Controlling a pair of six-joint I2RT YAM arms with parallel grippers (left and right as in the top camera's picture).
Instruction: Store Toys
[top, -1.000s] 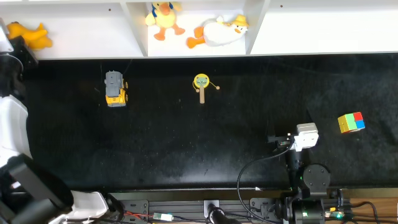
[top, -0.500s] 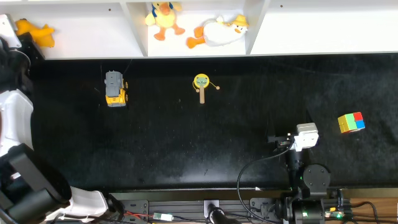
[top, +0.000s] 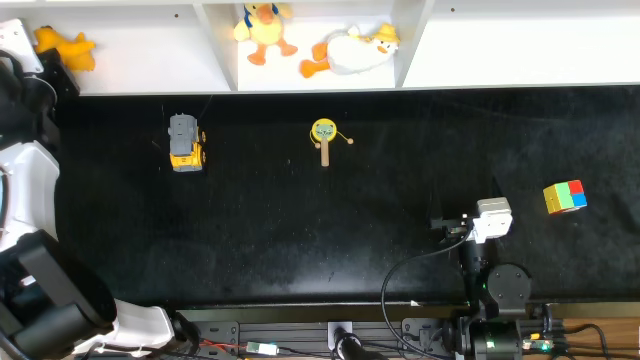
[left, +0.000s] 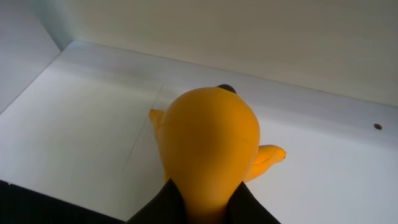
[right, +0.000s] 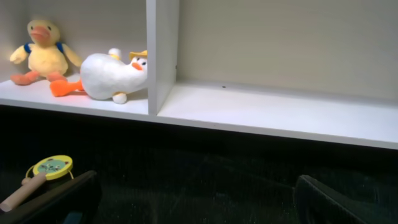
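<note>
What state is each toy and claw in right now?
Orange duck: gripped, inside the left shelf compartment.
Left gripper: shut on the orange duck.
Right gripper: open, empty.
Yellow duck: sitting upright in the middle compartment.
White goose: lying on its side beside it.
Truck: upright on the table.
Rattle: lying flat on the table.
Cube: resting on the table.

Black tabletop (top: 300, 220); white shelf unit (top: 500, 60) along far edge; pale back wall (right: 280, 37).

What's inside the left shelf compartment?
An orange toy duck, gripped by the left gripper. The duck covers the shelf floor beneath it, so contact cannot be seen.
</note>
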